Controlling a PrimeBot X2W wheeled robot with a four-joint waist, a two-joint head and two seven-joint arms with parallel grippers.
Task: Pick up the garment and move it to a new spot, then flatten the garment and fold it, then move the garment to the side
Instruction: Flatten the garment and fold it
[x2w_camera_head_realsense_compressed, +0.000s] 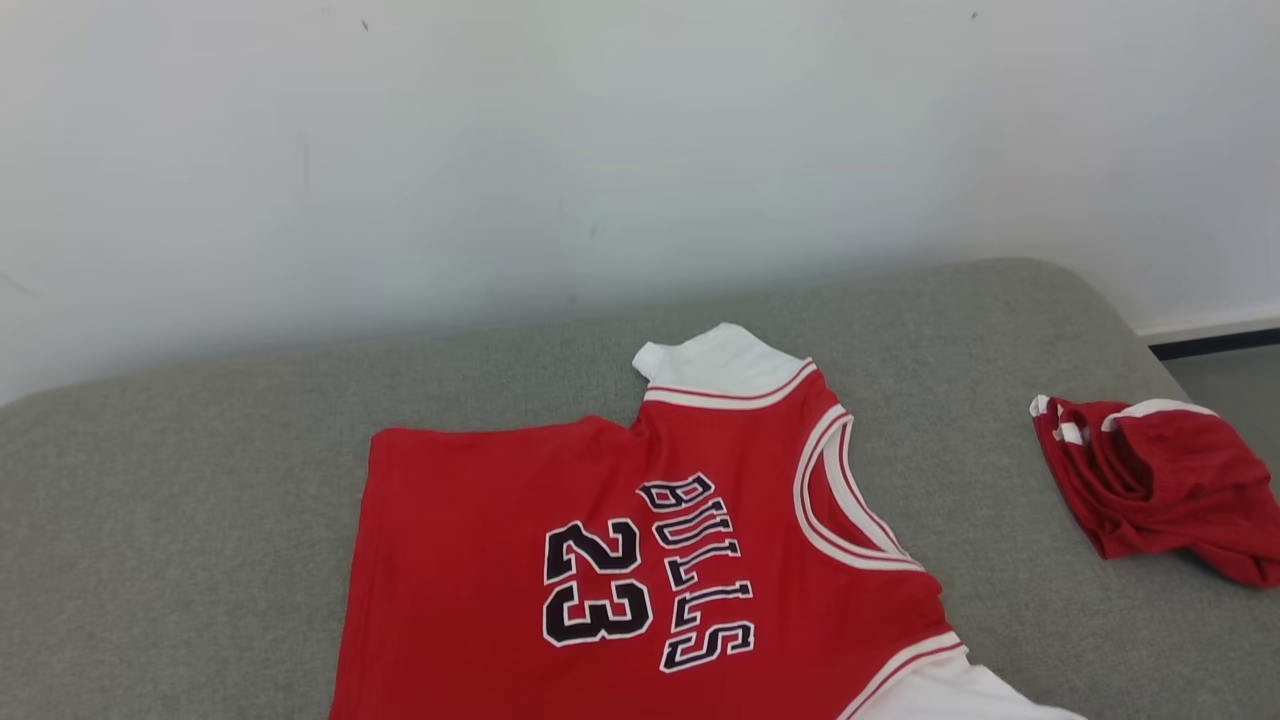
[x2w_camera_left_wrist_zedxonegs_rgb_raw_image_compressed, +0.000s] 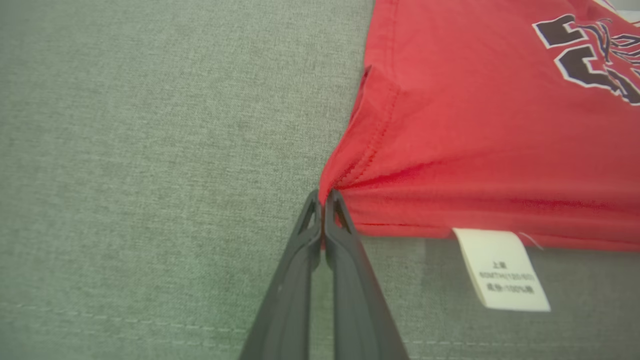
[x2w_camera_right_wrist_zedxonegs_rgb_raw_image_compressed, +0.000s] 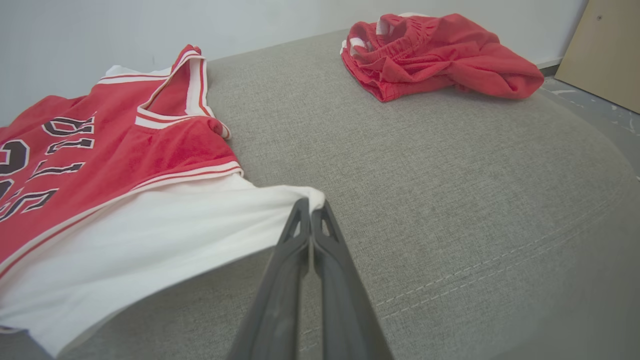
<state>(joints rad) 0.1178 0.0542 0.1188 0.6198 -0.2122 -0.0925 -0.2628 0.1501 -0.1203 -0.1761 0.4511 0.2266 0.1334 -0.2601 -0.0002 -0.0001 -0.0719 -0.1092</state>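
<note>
The left gripper (x2w_camera_left_wrist_zedxonegs_rgb_raw_image_compressed: 325, 197) is clenched on the jersey's (x2w_camera_head_realsense_compressed: 450, 560) red hem corner. The right gripper (x2w_camera_right_wrist_zedxonegs_rgb_raw_image_compressed: 311, 207) is clamped on its white sleeve tip, probably to stretch the jersey flat across the couch (x2w_camera_head_realsense_compressed: 200, 480). Shorts (x2w_camera_head_realsense_compressed: 1150, 480) lie well right of the jersey.

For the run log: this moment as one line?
jersey: print up on grey cushion, unfolded | left gripper: shut on red hem corner | right gripper: shut on white sleeve edge | red shorts: bunched, apart

Soft even light, perhaps slight blur.
</note>
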